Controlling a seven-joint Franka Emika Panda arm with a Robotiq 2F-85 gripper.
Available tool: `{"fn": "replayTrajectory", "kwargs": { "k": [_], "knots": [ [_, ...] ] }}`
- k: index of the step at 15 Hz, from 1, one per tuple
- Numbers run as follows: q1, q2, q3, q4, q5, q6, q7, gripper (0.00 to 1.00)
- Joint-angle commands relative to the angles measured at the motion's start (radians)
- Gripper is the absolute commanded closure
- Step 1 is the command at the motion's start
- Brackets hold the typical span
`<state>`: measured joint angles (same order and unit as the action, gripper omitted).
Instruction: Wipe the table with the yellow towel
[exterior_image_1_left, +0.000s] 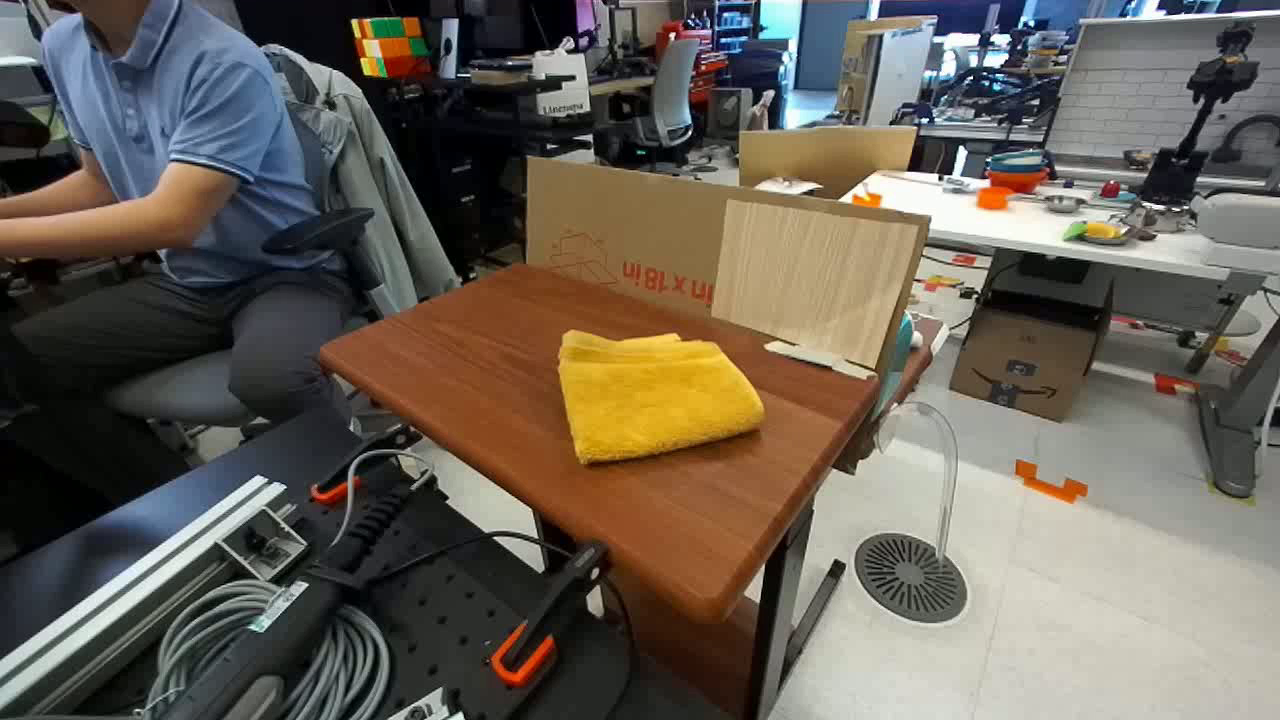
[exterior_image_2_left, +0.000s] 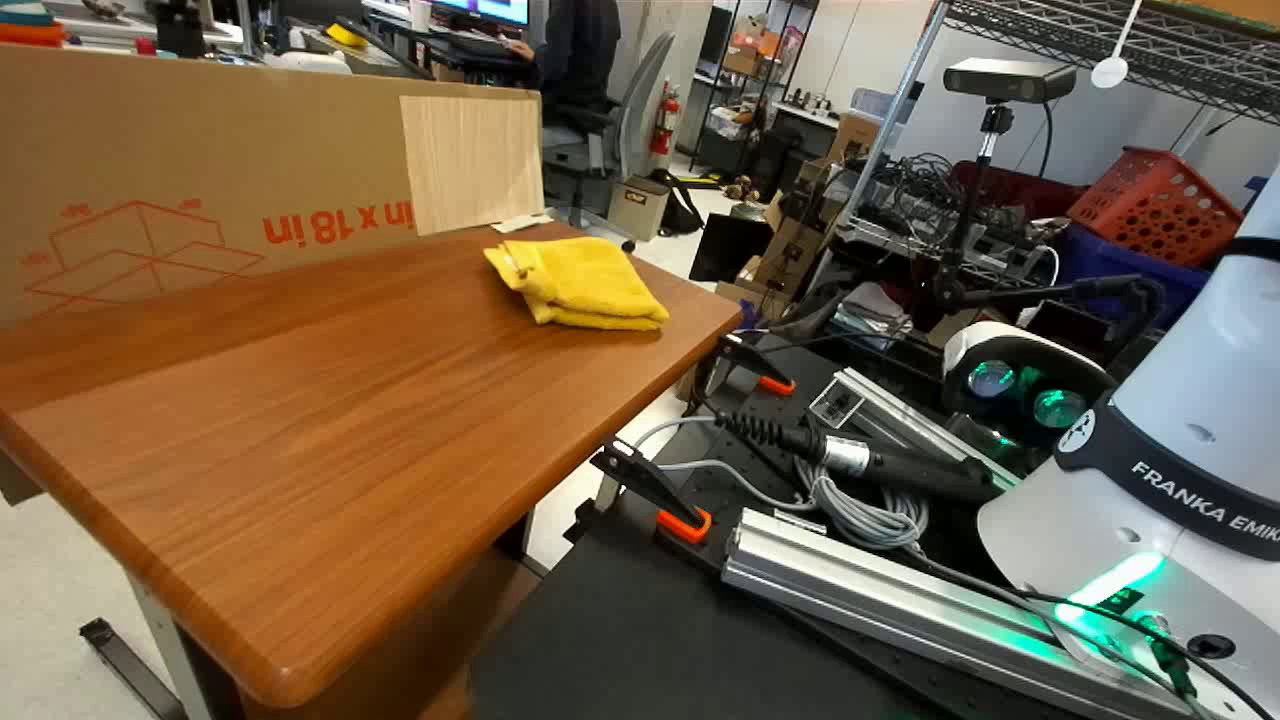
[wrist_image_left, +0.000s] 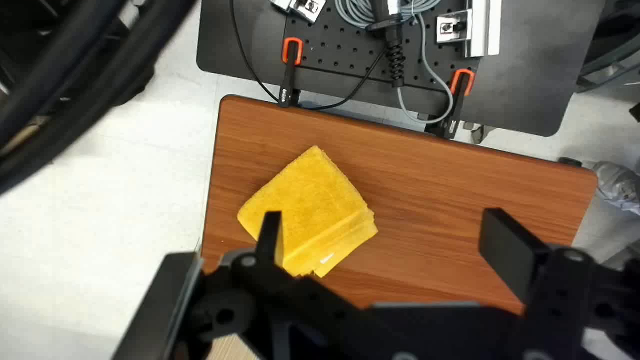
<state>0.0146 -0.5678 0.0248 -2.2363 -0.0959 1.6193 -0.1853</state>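
The yellow towel (exterior_image_1_left: 655, 400) lies folded and slightly rumpled on the reddish-brown wood-grain table (exterior_image_1_left: 450, 340). In an exterior view the towel (exterior_image_2_left: 590, 285) is near the table's far end, and the bare tabletop (exterior_image_2_left: 300, 420) fills the front. In the wrist view the towel (wrist_image_left: 312, 205) is on the left part of the table (wrist_image_left: 440, 200). My gripper (wrist_image_left: 382, 215) is open with wide-spread fingers and nothing between them. It hangs above the table, and its left finger overlaps the towel in the picture. The gripper is out of view in both exterior views.
A cardboard panel (exterior_image_1_left: 625, 225) stands upright along one long table edge. Along the opposite edge, orange-tipped clamps (exterior_image_1_left: 525, 650) and coiled grey cable (exterior_image_1_left: 340, 650) lie on a black board (exterior_image_1_left: 470, 600). The white robot base (exterior_image_2_left: 1130, 500) stands beyond it. A person (exterior_image_1_left: 190, 150) sits beside the table.
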Motion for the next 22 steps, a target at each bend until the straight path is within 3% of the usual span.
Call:
{"fn": "replayTrajectory", "kwargs": {
  "k": [1, 5, 9, 12, 14, 15, 18, 22],
  "knots": [
    [0.016, 0.001, -0.012, 0.002, -0.006, -0.002, 0.007, 0.0],
    [0.026, 0.055, -0.031, 0.018, 0.113, 0.048, 0.037, 0.0],
    [-0.004, 0.191, -0.048, 0.039, 0.238, 0.201, 0.127, 0.0],
    [-0.043, 0.355, -0.031, 0.076, 0.201, 0.362, 0.273, 0.0],
    [-0.058, 0.437, -0.016, 0.107, 0.121, 0.349, 0.374, 0.0],
    [-0.038, 0.349, -0.036, 0.042, 0.171, 0.347, 0.287, 0.0],
    [-0.042, 0.438, -0.035, 0.082, 0.137, 0.349, 0.346, 0.0],
    [-0.039, 0.451, -0.029, 0.104, 0.13, 0.34, 0.357, 0.0]
  ]
}}
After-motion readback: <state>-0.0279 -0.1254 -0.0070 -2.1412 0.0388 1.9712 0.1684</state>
